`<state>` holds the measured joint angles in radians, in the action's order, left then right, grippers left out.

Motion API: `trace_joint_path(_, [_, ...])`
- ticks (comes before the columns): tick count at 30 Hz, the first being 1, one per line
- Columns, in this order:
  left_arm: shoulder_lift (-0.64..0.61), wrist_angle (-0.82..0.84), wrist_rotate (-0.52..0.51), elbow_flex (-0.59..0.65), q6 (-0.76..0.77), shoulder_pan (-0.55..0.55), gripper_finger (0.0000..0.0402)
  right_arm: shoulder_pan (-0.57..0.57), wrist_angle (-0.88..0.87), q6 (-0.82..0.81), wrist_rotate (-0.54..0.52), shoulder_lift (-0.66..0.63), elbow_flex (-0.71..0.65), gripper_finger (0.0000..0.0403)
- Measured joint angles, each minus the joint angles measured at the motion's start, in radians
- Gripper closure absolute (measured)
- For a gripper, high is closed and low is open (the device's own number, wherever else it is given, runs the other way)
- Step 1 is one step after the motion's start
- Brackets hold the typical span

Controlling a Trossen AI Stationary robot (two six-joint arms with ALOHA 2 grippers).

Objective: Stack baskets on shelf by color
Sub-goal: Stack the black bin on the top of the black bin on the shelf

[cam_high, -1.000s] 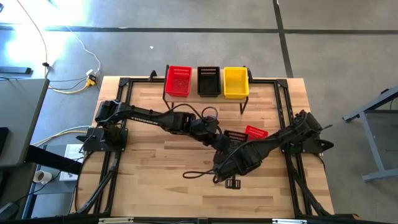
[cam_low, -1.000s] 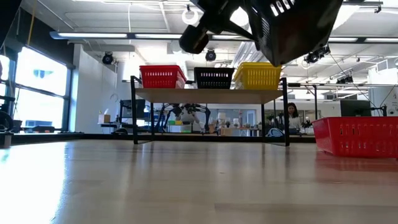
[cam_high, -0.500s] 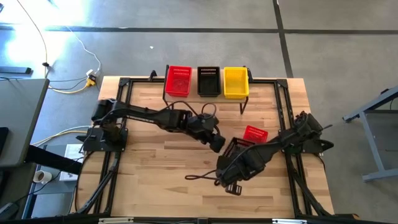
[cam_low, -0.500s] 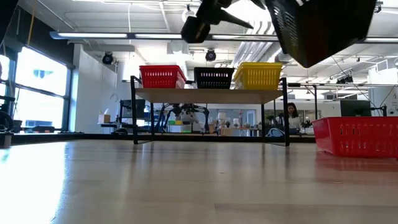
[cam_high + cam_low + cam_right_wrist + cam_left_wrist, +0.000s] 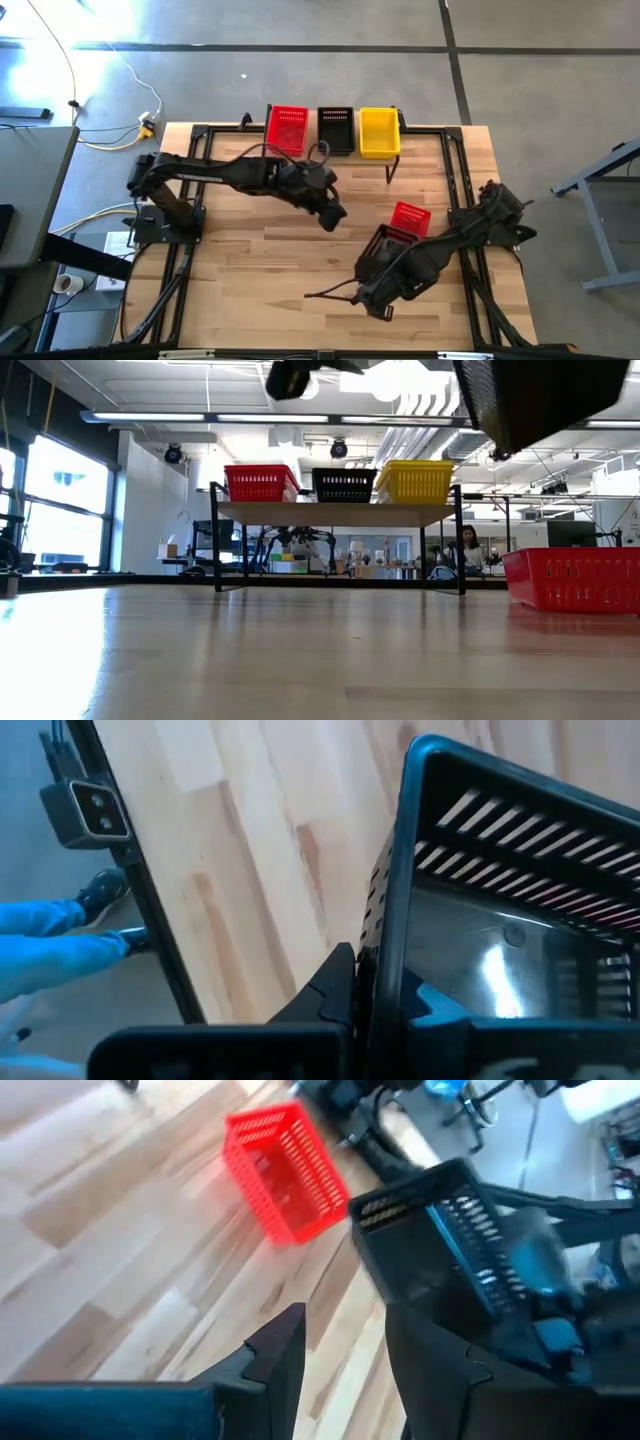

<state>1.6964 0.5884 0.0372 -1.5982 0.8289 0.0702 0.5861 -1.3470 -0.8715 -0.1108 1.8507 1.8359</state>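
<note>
A black rectangular plastic mesh basket (image 5: pixel 388 247) hangs tilted above the right-near part of the light wood plank counter (image 5: pixel 250 270), its rim pinched between the closed fingers of the right end effector (image 5: pixel 362 982). The left end effector (image 5: pixel 345 1350) hovers over the counter's middle, its fingers parted around nothing. A loose red mesh basket (image 5: pixel 410 217) lies just beyond the black one. On the low wood-topped shelf with black legs (image 5: pixel 340 513) at the far edge sit red (image 5: pixel 288 130), black (image 5: pixel 335 130) and yellow (image 5: pixel 379 132) baskets in a row. Grey concrete floor surrounds the counter; a person (image 5: pixel 467 546) shows small in the room behind. The low view cuts off the held basket.
</note>
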Motion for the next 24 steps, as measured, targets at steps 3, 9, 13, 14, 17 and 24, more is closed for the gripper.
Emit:
trace_joint_path(3, [-0.041,0.016,-0.001,0.000,-0.041,0.008,0.0272,-0.001,0.004,0.023,-0.050,-0.016,0.000,0.0403])
trace_joint_path(9, [-0.127,0.050,-0.013,0.000,-0.119,0.030,0.0273,-0.018,0.005,0.096,-0.191,-0.084,0.000,0.0403])
trace_joint_path(13, [-0.190,0.082,-0.044,0.000,-0.161,0.043,0.0273,-0.049,0.005,0.201,-0.286,-0.140,0.000,0.0403])
trace_joint_path(14, [-0.206,0.091,-0.055,-0.001,-0.171,0.046,0.0273,-0.060,0.005,0.235,-0.308,-0.155,0.000,0.0403])
trace_joint_path(17, [-0.255,0.112,-0.090,0.000,-0.211,0.061,0.0273,-0.109,0.016,0.355,-0.361,-0.196,0.000,0.0403])
trace_joint_path(24, [-0.352,0.126,-0.167,0.000,-0.303,0.115,0.0273,-0.282,0.094,0.703,-0.397,-0.274,0.000,0.0403])
